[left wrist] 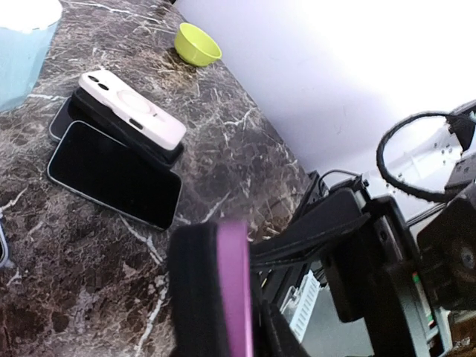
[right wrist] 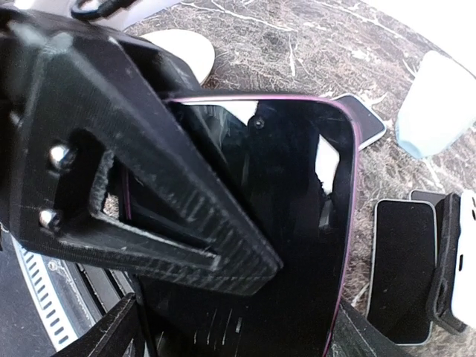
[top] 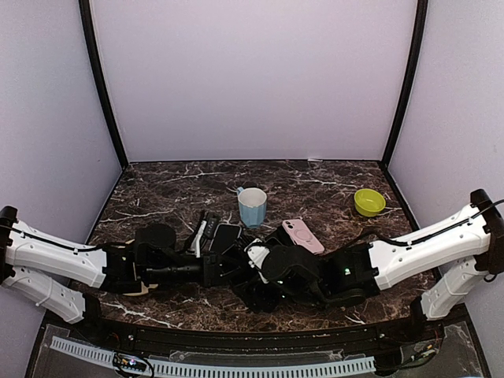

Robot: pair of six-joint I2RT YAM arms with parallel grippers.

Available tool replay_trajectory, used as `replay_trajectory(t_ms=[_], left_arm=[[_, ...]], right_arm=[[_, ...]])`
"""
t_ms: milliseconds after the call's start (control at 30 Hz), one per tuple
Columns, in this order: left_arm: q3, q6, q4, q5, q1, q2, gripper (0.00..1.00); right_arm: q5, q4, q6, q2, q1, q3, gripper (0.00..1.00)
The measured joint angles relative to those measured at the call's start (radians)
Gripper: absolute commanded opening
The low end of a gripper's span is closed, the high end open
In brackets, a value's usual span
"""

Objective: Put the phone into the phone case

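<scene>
The phone (right wrist: pixel 297 223) was held up on its edge between the two arms, low in the middle of the top view. It had a dark screen and a purple rim.

The right gripper (right wrist: pixel 238 297) was grasping the phone. Its two fingers held the side edges, at the bottom of the right wrist view, and one thick black finger (right wrist: pixel 193 230) of the left gripper lay across the screen.

The left gripper (left wrist: pixel 234 320) was clenched on the phone too. A black pad sat tight against each flat side, so only the thin purple edge showed, at the bottom middle of the left wrist view.

The phone case (left wrist: pixel 134 108) was not on the phone. It was pale, with a ring on its back. It lay in the upper left of the left wrist view, on top of a black flat thing (left wrist: pixel 149 149).

Just below it, a second black phone (left wrist: pixel 115 172) lay flat on the dark marble table (left wrist: pixel 223 149).

A blue cup (left wrist: pixel 22 44) stood in the top left corner. A green bowl (left wrist: pixel 197 43) sat near the top, well apart from the rest.
</scene>
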State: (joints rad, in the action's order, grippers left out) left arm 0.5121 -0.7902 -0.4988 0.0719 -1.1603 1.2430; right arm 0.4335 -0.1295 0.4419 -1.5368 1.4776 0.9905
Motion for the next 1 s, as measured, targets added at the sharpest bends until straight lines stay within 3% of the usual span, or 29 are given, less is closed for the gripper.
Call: replay_trajectory(t_ms=[133, 300, 400, 567, 767, 1000], left_arm=[[0.007, 0.012, -0.025, 0.02, 0.0, -0.002, 0.01], [0.018, 0.071, 0.009, 0.058, -0.001, -0.027, 0.0], [0.029, 0.129, 0.069, 0.106, -0.001, -0.056, 0.0], [0.086, 0.243, 0.152, 0.216, -0.002, -0.134, 0.0], [0.196, 0.326, 0.171, 0.33, -0.005, -0.176, 0.0], [0.202, 0.374, 0.183, 0.423, -0.005, -0.182, 0.0]], right_arm=[[0.016, -0.002, -0.019, 0.013, 0.0, 0.0, 0.38], [-0.02, -0.017, -0.03, 0.077, -0.007, -0.011, 0.88], [-0.128, -0.042, -0.066, 0.188, -0.039, -0.016, 0.98], [-0.34, -0.04, -0.113, 0.379, -0.106, -0.052, 0.96], [-0.576, -0.029, -0.132, 0.367, -0.114, -0.056, 0.84], [-0.729, -0.026, -0.114, 0.328, -0.114, -0.08, 0.55]])
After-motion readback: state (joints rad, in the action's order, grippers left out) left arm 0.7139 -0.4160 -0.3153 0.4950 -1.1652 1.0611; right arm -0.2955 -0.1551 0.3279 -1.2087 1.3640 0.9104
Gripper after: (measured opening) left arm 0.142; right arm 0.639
